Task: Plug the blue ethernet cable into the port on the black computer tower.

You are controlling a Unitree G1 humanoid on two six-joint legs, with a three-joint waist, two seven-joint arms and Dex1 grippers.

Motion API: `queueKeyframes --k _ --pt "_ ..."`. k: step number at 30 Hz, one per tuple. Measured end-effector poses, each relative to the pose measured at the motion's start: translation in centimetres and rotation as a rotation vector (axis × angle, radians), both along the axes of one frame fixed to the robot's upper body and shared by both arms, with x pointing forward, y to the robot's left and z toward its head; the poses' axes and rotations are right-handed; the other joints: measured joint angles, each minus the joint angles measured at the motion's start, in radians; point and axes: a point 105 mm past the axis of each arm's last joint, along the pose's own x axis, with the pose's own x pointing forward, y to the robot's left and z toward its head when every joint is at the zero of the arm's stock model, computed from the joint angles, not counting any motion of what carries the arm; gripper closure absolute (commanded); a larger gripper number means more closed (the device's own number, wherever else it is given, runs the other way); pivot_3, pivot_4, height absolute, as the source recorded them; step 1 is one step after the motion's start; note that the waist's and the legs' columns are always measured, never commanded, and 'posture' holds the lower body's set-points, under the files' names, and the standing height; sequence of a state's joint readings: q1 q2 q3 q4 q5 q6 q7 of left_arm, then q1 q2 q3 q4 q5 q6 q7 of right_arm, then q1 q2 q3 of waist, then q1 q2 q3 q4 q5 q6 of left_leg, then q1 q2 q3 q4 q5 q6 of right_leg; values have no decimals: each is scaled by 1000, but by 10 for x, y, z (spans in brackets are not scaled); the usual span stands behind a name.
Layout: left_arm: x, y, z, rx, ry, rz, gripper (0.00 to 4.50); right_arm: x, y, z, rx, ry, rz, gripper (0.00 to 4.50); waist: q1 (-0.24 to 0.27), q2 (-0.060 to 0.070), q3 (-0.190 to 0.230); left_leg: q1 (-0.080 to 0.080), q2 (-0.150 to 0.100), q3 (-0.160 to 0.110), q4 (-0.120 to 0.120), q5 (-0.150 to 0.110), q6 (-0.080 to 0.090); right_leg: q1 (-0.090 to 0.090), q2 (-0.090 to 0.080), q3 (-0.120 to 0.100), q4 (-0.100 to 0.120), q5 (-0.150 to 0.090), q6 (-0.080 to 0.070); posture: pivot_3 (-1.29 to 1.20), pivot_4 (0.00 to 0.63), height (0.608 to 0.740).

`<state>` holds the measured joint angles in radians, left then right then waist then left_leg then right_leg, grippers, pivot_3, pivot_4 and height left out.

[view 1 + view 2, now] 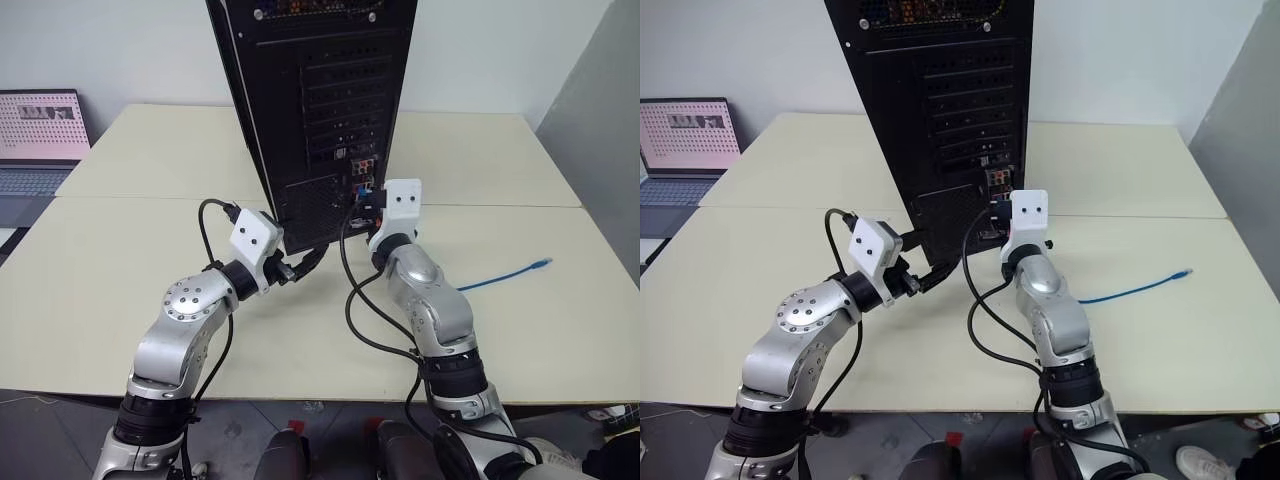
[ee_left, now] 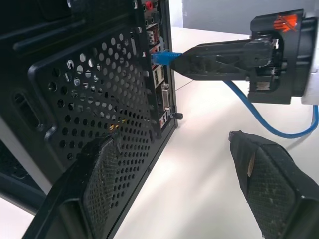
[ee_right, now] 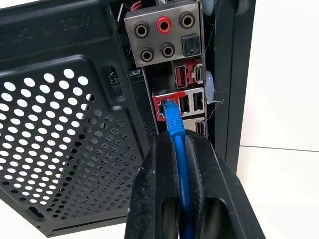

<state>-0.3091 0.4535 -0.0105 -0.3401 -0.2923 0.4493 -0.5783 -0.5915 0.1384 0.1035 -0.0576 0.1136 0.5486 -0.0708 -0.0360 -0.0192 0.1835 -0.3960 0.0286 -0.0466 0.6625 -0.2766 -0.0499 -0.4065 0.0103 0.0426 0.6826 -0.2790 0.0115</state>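
The right gripper [image 3: 182, 144] pinches the blue ethernet cable [image 3: 175, 122], its plug at the port [image 3: 163, 105] on the black computer tower [image 1: 320, 90]; next, push straight in; the left gripper [image 2: 189, 189] waits spread wide.

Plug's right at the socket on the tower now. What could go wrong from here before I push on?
The plug end of the blue ethernet cable sits at the port, beside USB sockets; a slightly skewed push might jam or bend it. The right gripper pinches the cord behind the plug, so it may slip or buckle. The black computer tower stands unheld, with the left gripper open, and could shift.
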Motion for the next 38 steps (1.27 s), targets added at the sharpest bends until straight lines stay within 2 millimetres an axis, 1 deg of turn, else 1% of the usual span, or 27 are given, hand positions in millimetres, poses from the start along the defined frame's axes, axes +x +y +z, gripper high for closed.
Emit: queueKeyframes --k 7,8,11,12,17,18,20,22,23,25,26,27,28,30,31,33,35,38 --pt "0 0 0 1 -1 2 866 1 5 0 -9 0 33 4500 -9 0 0 0 2 0 0 1 0 0 4 0 0 1 -2 0 150 740" --pt "0 0 0 1 -1 4 810 1 6 0 -9 -1 39 3852 -11 0 0 0 2 0 0 1 0 0 4 0 0 1 -2 0 150 740" --pt "1 1 0 1 -3 9 810 -1 9 -1 -18 3 78 3204 -14 0 0 0 2 0 0 1 0 0 4 0 0 1 -2 0 150 740" --pt "1 1 0 0 -3 12 810 -1 8 -2 -27 2 85 3072 -14 0 0 0 1 -1 0 1 0 0 4 0 0 1 -2 0 150 740" --pt "4 6 0 -4 -2 41 810 -5 -4 -5 -85 1 132 2004 -10 0 0 -1 1 -1 0 1 0 0 3 0 0 1 -2 0 150 740" --pt "5 8 -1 -6 1 49 810 -7 -9 -5 -101 -6 141 1835 -10 0 0 -1 1 -1 0 1 0 -1 3 0 -1 1 -2 0 150 740" --pt "5 11 -2 10 9 57 810 -15 -17 -1 -142 -32 202 1357 -7 0 0 -2 1 -1 0 1 0 -1 3 0 -1 1 -2 0 150 740" --pt "6 20 -2 46 5 79 810 -21 -31 5 -178 -51 233 967 -3 0 0 -2 1 -1 0 1 0 -1 3 -1 -1 1 -2 0 150 740" --pt "6 23 -2 62 11 83 810 -24 -34 6 -190 -56 265 761 -3 0 0 -2 1 -1 0 1 0 -1 3 -1 -1 1 -2 0 150 740" --pt "5 38 -4 123 20 123 810 -34 -42 12 -247 -80 344 247 -4 0 0 -2 0 -1 -1 1 0 -1 3 -1 -1 1 -2 0 150 740" --pt "5 43 -4 135 22 134 810 -36 -48 15 -263 -91 356 59 -4 0 0 -2 0 -1 -1 1 0 -1 3 -1 -1 1 -2 0 150 740" --pt "4 48 -3 148 28 135 810 -39 -55 20 -276 -103 391 59 -3 0 0 -2 0 -1 0 1 0 -1 3 -2 -1 1 -2 0 150 740" --pt "3 50 -3 155 34 133 810 -41 -58 21 -283 -103 411 59 -2 0 0 -2 0 -1 0 1 0 -1 3 -2 -1 1 -2 0 150 740" --pt "-2 60 -2 174 58 116 810 -49 -70 24 -273 -96 493 59 -1 0 0 -2 0 0 0 1 0 -1 4 -2 -1 1 -2 0 150 740" --pt "-5 66 -1 188 64 106 810 -54 -80 25 -272 -90 531 59 0 0 0 -2 0 0 0 1 0 0 4 -2 -1 1 -2 0 150 740" --pt "-9 70 2 209 71 81 810 -60 -89 28 -284 -88 582 59 1 0 1 -2 0 1 0 1 0 0 4 -2 -2 1 -2 0 150 740" --pt "-13 71 5 219 74 47 810 -63 -95 30 -286 -90 620 59 1 0 1 -2 0 2 0 1 0 0 4 -1 -2 1 -2 0 150 740" --pt "-19 75 8 228 86 20 810 -63 -102 28 -289 -70 652 59 1 0 1 -1 0 3 0 1 0 0 4 -1 -1 1 -2 0 150 740"
